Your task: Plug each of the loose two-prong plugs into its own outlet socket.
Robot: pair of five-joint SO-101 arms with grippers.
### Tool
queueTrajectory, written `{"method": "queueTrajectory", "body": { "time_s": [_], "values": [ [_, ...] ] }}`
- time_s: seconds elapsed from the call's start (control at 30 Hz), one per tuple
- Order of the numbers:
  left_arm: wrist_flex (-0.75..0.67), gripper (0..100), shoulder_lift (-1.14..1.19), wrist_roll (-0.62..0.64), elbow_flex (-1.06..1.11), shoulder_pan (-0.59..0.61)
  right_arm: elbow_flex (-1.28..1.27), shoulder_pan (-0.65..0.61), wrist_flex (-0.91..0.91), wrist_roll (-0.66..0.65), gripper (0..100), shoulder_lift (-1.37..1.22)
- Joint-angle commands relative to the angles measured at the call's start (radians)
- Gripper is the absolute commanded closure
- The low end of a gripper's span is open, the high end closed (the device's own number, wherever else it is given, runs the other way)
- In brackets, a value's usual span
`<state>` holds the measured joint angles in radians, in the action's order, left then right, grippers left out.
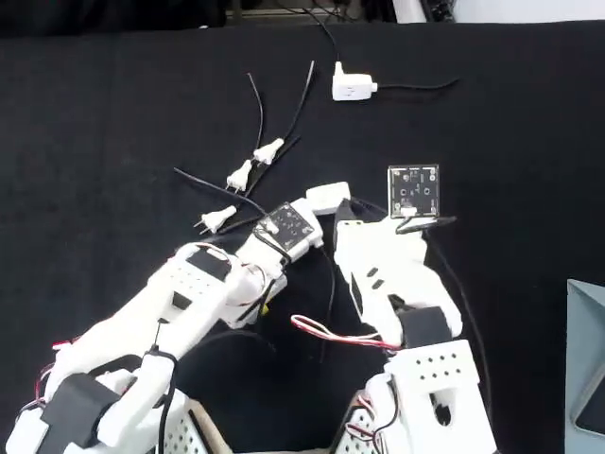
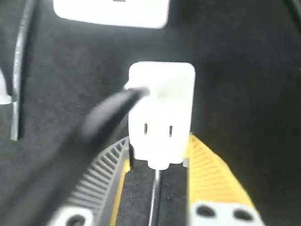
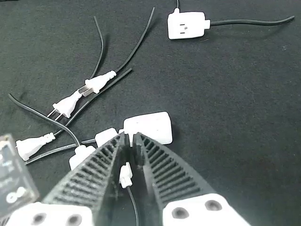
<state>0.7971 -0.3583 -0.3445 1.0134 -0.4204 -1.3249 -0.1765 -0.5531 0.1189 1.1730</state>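
So the left tool (image 2: 158, 162) is closing on a small white socket (image 2: 161, 117), with its lower end between the black pads. The two slots face the wrist camera, and a blurry black cable (image 2: 101, 117) cuts across in front of it. That socket sits just short of the white block (image 2: 110, 12), which I'll use as the reference point for everything else. The right tool (image 3: 128, 139) has its tips raised near the white block. Its fingers are squeezed nearly together; can't make out whether they hold a plug, or any prongs between them. In the high view both arms come in from the near edge of the black counter (image 1: 529, 123) and meet at the block. Well beyond the block, toward the far edge, lies the corded socket (image 1: 354, 88), with its cord running off sideways. On the left arm's side of the block, three loose ones lie in a diagonal row on their black wires. They are the first plug (image 1: 216, 220), the second plug (image 1: 239, 175) and the third plug (image 1: 269, 151). The second and third are almost end to end, and none of the three touches the block.
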Motion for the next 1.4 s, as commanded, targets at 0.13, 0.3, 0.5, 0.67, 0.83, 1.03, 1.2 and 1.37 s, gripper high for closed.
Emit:
{"method": "queueTrajectory", "body": {
  "time_s": [0.13, 0.3, 0.5, 0.67, 0.83, 1.03, 1.2, 1.37],
  "values": [
    [0.097, 94, -0.015, -0.008, -0.097, -0.005, 0.007, 0.009, 0.02, 0.005, 98.5, 0.018],
    [0.284, 95, -0.015, -0.008, -0.251, -0.005, 0.007, 0.009, 0.02, 0.005, 98.5, 0.018],
    [0.423, 95, -0.035, -0.009, -0.463, 0.091, 0.007, 0.009, 0.02, 0.005, 98.5, 0.018],
    [0.324, 95, -0.043, -0.02, -0.576, 0.252, 0.007, 0.009, 0.02, 0.005, 98.5, 0.018],
    [0.161, 95, 0.094, -0.061, -0.673, 0.334, 0.007, 0.009, 0.018, 0.005, 98.5, 0.018],
    [0.15, 95, 0.45, -0.058, -0.967, 0.389, 0.007, 0.008, 0.018, 0.005, 98.5, 0.018],
    [0.15, 87, 0.683, -0.057, -1.216, 0.437, 0.007, 0.005, 0.018, 0.003, 98.5, 0.018],
    [0.144, 73, 0.845, 0.046, -1.434, 0.481, 0.007, 0.005, 0.018, 0.003, 98.5, 0.018]
  ]
}}
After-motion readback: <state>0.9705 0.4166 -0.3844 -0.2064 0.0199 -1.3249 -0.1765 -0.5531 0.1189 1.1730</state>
